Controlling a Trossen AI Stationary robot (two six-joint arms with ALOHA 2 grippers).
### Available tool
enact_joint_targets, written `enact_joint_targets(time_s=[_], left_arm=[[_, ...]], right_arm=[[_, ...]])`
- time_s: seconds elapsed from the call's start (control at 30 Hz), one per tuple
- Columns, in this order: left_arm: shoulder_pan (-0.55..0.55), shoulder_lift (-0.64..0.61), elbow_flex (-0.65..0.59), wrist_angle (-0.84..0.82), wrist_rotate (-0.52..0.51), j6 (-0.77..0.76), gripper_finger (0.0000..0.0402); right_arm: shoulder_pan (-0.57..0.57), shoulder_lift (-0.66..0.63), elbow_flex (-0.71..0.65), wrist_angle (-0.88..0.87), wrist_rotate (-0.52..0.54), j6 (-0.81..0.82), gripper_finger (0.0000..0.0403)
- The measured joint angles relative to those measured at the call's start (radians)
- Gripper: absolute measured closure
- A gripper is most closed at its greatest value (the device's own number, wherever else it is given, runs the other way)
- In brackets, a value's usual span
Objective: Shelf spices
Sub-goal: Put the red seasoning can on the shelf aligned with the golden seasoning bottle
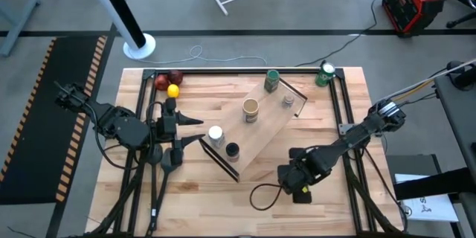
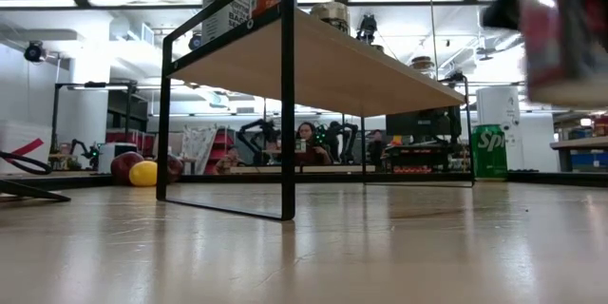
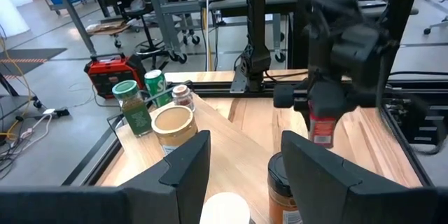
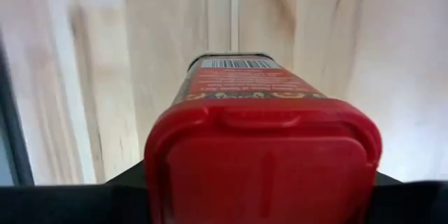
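The light-wood shelf [image 1: 260, 130] stands slanted across the table's middle on black end bars [image 2: 285, 104]. On it stand the green-topped [image 1: 272, 82], silvery-topped [image 1: 288, 100], tan-topped [image 1: 251, 109], white-topped [image 1: 216, 135] and black-topped [image 1: 232, 150] jars. My right gripper [image 1: 301, 177] hovers right of the shelf's near end, shut on the red square-topped jar [image 4: 262, 157]. My left gripper [image 1: 195, 131] waits open at the shelf's left side, facing the white-topped jar [image 3: 225, 210]. My right gripper holds the red-topped jar near its top, pinched between the two fingers [image 4: 126, 182], one on either side under the red cap [image 4: 262, 140]. It comes from above, pointing down. The jar [image 3: 322, 126] hangs upright below the fingers, lifted clear of the table.
A green can with a white top [image 1: 326, 74] stands at the far right corner. Red and yellow fruit [image 1: 169, 85] lie at the far left. A black frame [image 1: 338, 104] runs round the tabletop. A cable [image 1: 264, 193] loops near the right arm. Bare wood lies along the near edge [image 1: 223, 208].
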Motion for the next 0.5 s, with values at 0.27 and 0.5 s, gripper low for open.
enact_joint_targets(time_s=[0.27, 0.5], left_arm=[[0.000, 0.000, 0.000, 0.000, 0.000, 0.000, 0.0237], [0.000, 0.000, 0.000, 0.000, 0.000, 0.000, 0.0237]], right_arm=[[-0.081, 0.001, 0.185, -0.193, 0.130, -0.188, 0.0229], [-0.187, 0.001, 0.275, -0.234, 0.165, -0.361, 0.0229]])
